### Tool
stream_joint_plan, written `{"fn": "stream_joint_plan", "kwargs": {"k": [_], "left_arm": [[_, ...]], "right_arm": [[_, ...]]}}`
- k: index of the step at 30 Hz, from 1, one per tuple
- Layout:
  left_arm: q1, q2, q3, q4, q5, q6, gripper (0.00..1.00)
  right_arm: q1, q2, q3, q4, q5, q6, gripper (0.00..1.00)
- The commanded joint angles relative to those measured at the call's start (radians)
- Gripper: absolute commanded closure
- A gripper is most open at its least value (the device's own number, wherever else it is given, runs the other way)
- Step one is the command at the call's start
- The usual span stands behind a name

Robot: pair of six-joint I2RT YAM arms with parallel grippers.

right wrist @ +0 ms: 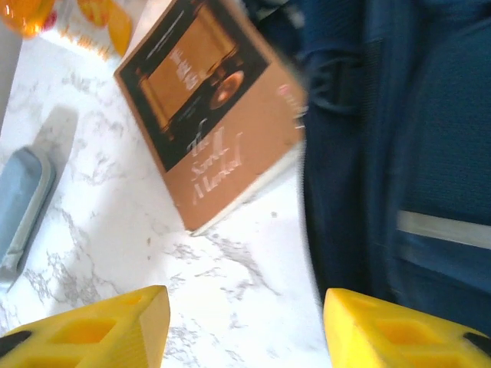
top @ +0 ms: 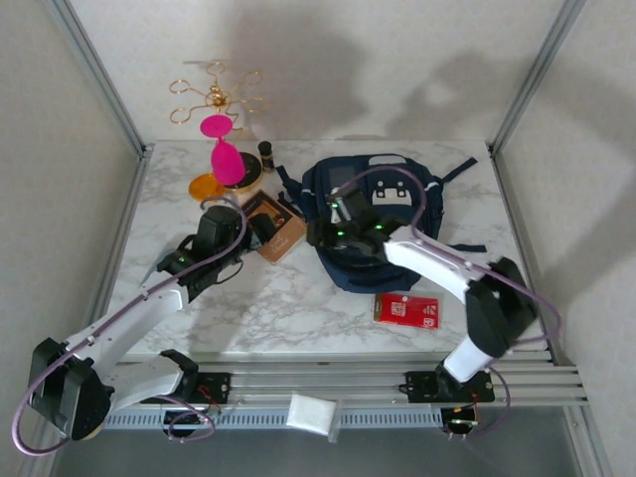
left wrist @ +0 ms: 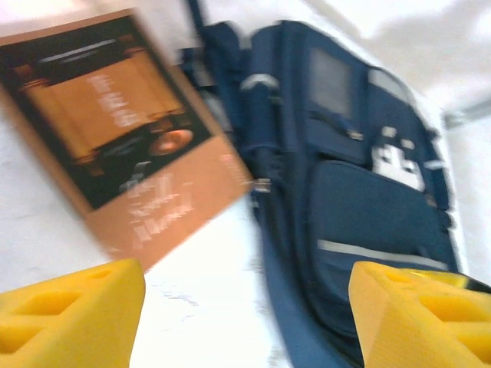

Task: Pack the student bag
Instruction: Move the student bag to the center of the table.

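While the left claw (left wrist: 245, 310) and right claw (right wrist: 245, 318) gape empty, the student bag (top: 383, 224) lies just right of the book (top: 278, 234) — right arm seemingly nearer.

Top external view: taken from high behind arm bases, faced down over white marbled table (top: 298, 298). Wrist views: held near tabletop, faced obliquely down. Brown rectangular paperback book (top: 281, 237) and navy-blue fabric backpack (top: 350, 273) shared by all three views.

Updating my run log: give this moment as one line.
left fingers: open, empty | right fingers: open, empty | book: on table beside student bag
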Motion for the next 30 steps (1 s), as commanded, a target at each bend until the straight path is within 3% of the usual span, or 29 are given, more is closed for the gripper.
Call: {"fn": "stream_joint_plan", "kwargs": {"k": [1, 13, 24, 30], "left_arm": [[0.066, -0.001, -0.072, 0.032, 0.031, -0.081, 0.29], [0.136, 0.140, -0.175, 0.209, 0.081, -0.133, 0.30], [0.145, 0.189, -0.213, 0.257, 0.101, -0.136, 0.31], [0.146, 0.180, -0.218, 0.260, 0.074, -0.146, 0.30]], "right_arm": [[0.020, 0.106, 0.099, 0.038, 0.029, 0.004, 0.42], [0.023, 0.489, 0.437, -0.062, 0.112, -0.024, 0.37], [-0.053, 0.530, 0.442, -0.098, 0.188, -0.051, 0.27], [-0.098, 0.610, 0.567, -0.129, 0.167, -0.140, 0.21]]}}
